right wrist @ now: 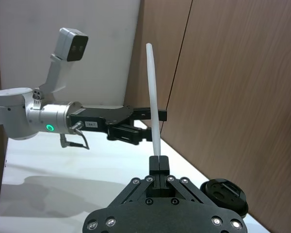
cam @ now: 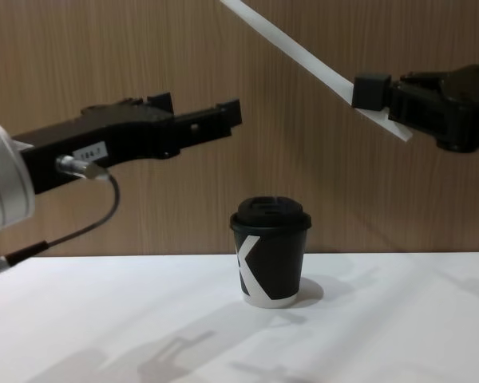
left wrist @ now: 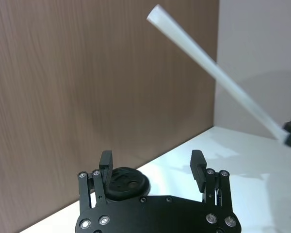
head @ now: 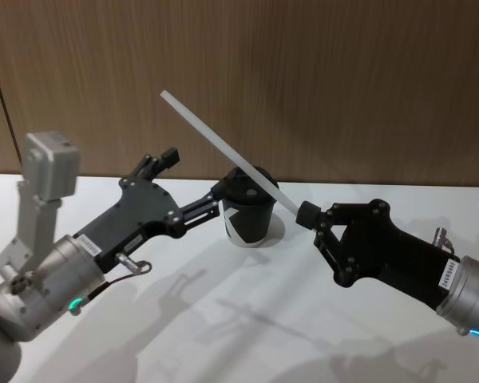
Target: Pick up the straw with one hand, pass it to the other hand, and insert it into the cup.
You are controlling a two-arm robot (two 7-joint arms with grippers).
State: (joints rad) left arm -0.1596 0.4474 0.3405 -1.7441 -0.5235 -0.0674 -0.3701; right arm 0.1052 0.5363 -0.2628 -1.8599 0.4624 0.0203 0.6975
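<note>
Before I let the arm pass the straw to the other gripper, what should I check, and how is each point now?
1. Right gripper shut on the straw: ok, it holds the straw near its lower end.
2. Left gripper open to receive: ok, its fingers stand apart.
3. Straw between the left gripper's fingers: not ok, the straw slants above it, apart from it.
4. Cup upright on the table: ok.
5. Lid seated on the cup: ok.
6. Opening in the lid free for the straw: cannot tell.
</note>
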